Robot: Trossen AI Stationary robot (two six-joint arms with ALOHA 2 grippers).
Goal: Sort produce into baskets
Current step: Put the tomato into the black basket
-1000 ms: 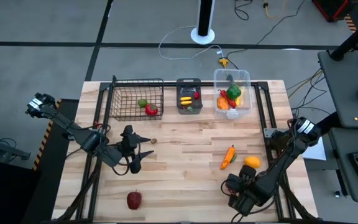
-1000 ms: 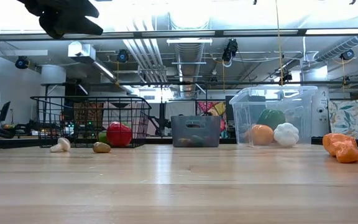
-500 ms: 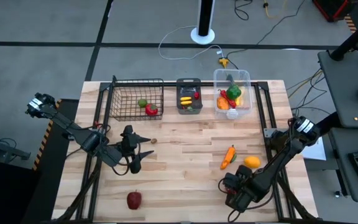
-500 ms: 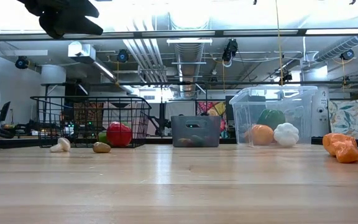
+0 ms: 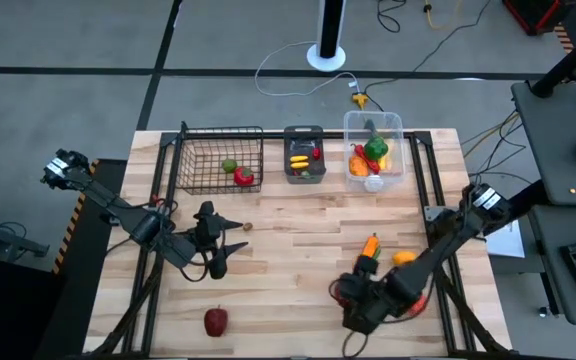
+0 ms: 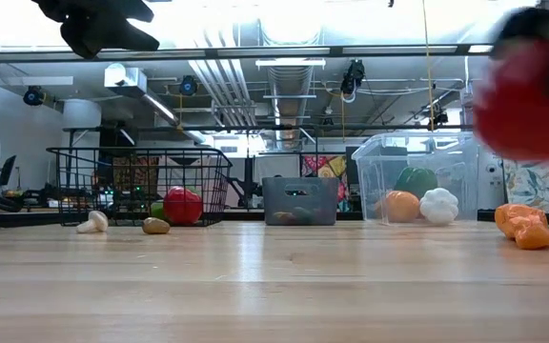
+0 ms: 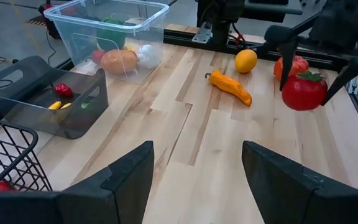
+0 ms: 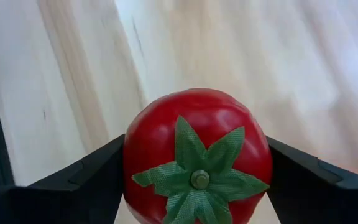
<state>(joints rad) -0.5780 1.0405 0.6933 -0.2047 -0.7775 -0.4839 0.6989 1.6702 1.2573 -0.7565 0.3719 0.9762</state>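
Note:
My right gripper (image 5: 353, 300) is shut on a red tomato (image 8: 197, 149) with a green calyx, above the near right part of the table. The tomato also shows in the left wrist view (image 7: 303, 92) and as a red blur in the low view (image 6: 530, 105). My left gripper (image 5: 225, 255) is open and empty over the table's left middle. At the far edge stand the black wire basket (image 5: 200, 160), the dark grey bin (image 5: 304, 170) and the clear tub (image 5: 396, 150), each holding some produce. My right gripper pinches the tomato by its two opposite sides (image 8: 135, 155) between its two fingers (image 8: 86, 180). The fingers slant down from above. The tomato is lifted clear of the table, its calyx (image 7: 309, 77) up.
An orange pepper (image 5: 369, 247) and a yellow-orange fruit (image 5: 405, 259) lie on the right part of the table. A red apple (image 5: 215, 321) lies near the front left. A small brown piece (image 5: 249, 227) lies by the left gripper. A metal frame edges the table.
My right gripper has gone toward the table's left edge and a little toward its far edge, carrying the tomato. The tomato has come into the low view at the upper right, clear of the table.

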